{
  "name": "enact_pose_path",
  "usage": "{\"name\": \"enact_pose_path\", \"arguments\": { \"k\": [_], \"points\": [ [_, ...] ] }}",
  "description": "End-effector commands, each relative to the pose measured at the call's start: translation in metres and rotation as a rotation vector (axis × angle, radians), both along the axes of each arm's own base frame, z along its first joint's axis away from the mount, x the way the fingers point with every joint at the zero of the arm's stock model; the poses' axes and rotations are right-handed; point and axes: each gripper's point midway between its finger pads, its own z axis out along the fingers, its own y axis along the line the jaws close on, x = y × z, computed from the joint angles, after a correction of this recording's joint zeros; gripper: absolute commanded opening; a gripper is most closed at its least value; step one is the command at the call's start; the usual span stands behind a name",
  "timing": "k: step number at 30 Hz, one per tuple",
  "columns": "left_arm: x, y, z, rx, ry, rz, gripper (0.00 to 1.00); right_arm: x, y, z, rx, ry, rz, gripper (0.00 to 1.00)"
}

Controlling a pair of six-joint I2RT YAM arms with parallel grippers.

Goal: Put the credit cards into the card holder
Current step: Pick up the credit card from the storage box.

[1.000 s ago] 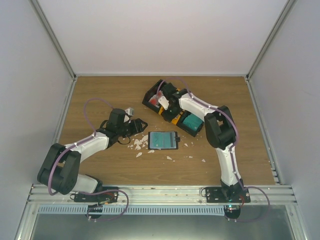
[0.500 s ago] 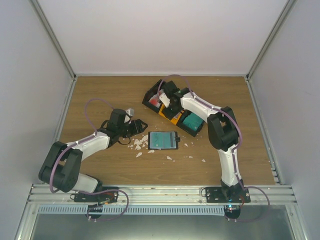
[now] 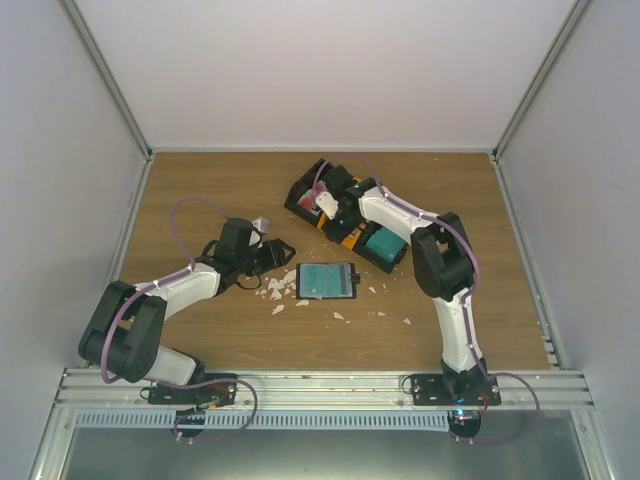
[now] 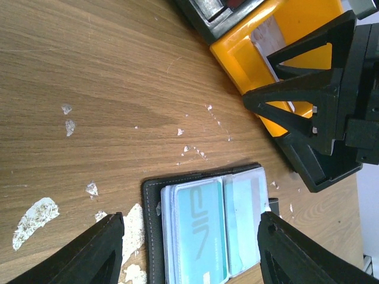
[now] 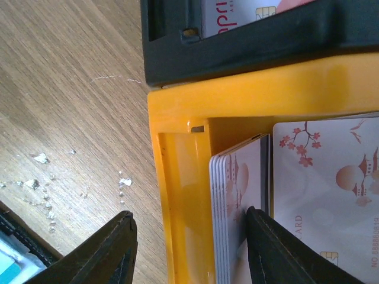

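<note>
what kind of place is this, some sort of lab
Most likely a robot lab test cell: a wooden table boxed in by plain white walls, a left arm and right arm bolted to an aluminium rail, and staged props: an orange bin of cards, an open card holder.

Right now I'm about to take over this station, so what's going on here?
The right gripper is at the orange bin, its open fingers straddling a stack of pale cards standing on edge; nothing looks gripped yet. The left gripper hovers open above the black card holder, which lies open on the table with a teal card already in it. White scraps lie beside it.
</note>
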Motion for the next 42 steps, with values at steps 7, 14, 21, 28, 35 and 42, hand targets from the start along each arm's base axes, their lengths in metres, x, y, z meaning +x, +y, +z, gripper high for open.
{"name": "enact_pose_path", "arguments": {
  "k": [7,14,21,28,35,42],
  "points": [
    [0.006,0.001,0.002,0.004,-0.043,-0.002,0.63,-0.016,0.009,0.014,0.071,0.040,0.050,0.43],
    [0.006,0.001,0.001,0.007,-0.041,-0.004,0.63,-0.016,0.011,0.024,0.093,0.028,0.052,0.40],
    [0.006,0.001,-0.001,0.010,-0.038,-0.004,0.63,-0.015,0.010,0.024,0.091,0.023,0.045,0.35],
    [0.005,0.001,-0.001,0.011,-0.038,-0.005,0.63,-0.013,0.008,0.026,0.093,0.019,0.033,0.30],
    [0.006,0.001,-0.001,0.011,-0.039,-0.005,0.63,-0.014,0.010,0.032,0.107,0.015,0.041,0.30],
    [0.006,0.002,-0.001,0.012,-0.038,-0.006,0.63,-0.014,0.010,0.033,0.110,0.015,0.043,0.27]
  ]
}}
